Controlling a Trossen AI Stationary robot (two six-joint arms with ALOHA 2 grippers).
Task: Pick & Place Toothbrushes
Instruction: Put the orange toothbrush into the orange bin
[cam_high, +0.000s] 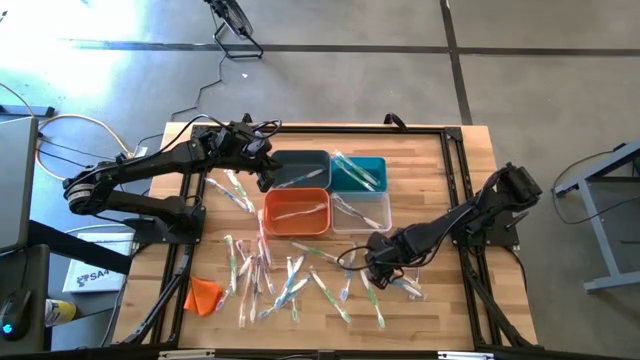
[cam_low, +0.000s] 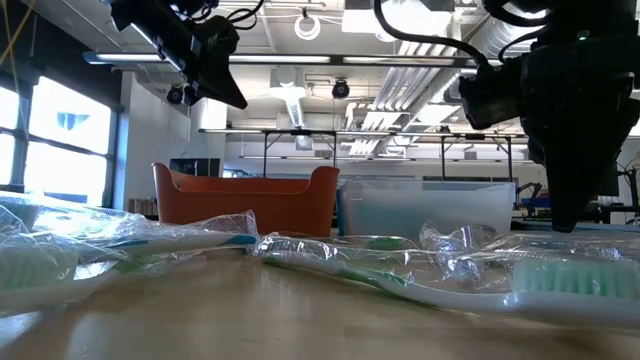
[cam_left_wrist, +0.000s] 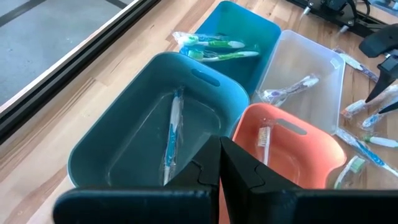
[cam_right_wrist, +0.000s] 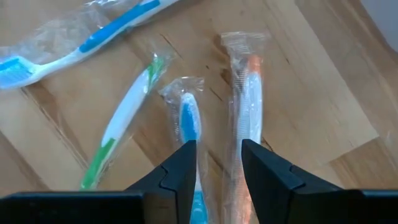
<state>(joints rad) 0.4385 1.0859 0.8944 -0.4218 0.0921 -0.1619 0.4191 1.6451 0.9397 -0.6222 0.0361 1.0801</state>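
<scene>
Several wrapped toothbrushes (cam_high: 290, 285) lie flat on the wooden table's near half. My right gripper (cam_high: 378, 264) hangs open, pointing down, just over two of them. In the right wrist view one has a blue-and-white handle (cam_right_wrist: 188, 121) and one an orange-and-white handle (cam_right_wrist: 247, 93). Both run lengthwise into the gap between my fingers (cam_right_wrist: 219, 177). Whether the fingertips touch them does not show. My left gripper (cam_left_wrist: 221, 171) is shut with nothing in it, above the dark grey bin (cam_high: 300, 168), where a blue toothbrush (cam_left_wrist: 171, 134) lies.
Four bins stand together mid-table: dark grey, teal (cam_high: 360, 172) with green toothbrushes, orange (cam_high: 296, 212) and clear (cam_high: 362, 212), each holding a toothbrush. An orange cloth lump (cam_high: 203, 293) lies at the near left. A black frame (cam_high: 455, 190) borders the table.
</scene>
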